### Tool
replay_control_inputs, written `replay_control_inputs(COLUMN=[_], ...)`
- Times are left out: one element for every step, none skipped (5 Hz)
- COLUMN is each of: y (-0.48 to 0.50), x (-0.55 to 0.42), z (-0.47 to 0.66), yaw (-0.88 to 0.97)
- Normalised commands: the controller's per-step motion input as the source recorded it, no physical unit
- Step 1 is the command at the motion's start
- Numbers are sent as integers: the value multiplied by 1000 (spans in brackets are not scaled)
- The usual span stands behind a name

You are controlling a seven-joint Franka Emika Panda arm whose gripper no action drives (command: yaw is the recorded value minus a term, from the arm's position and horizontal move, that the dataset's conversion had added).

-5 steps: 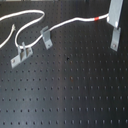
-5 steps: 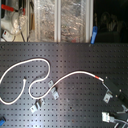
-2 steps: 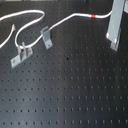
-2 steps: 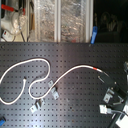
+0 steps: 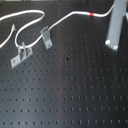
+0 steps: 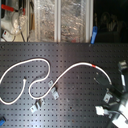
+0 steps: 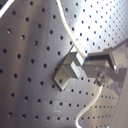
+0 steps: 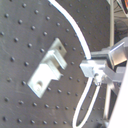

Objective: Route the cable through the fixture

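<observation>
We've got the gripper (image 8: pixel 97 75) clamped on the cable (image 5: pixel 60 22) past its red band (image 5: pixel 92 14). Farther off, nearest bracket (image 5: pixel 21 54) sits empty; cable only loops beside the next bracket (image 5: pixel 46 38). Routing basically not started imo, threading's all left.

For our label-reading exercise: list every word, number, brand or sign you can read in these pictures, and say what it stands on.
None can be read.
The cable bears only a plain red band.
The shelf clutter in the second exterior view is too blurred to read.
</observation>
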Motion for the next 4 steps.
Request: replay_control_inputs(y=[189,0,-260,-211], x=[-298,0,113,-62], z=[211,10,-32,-26], yaw=[503,0,-69,-46])
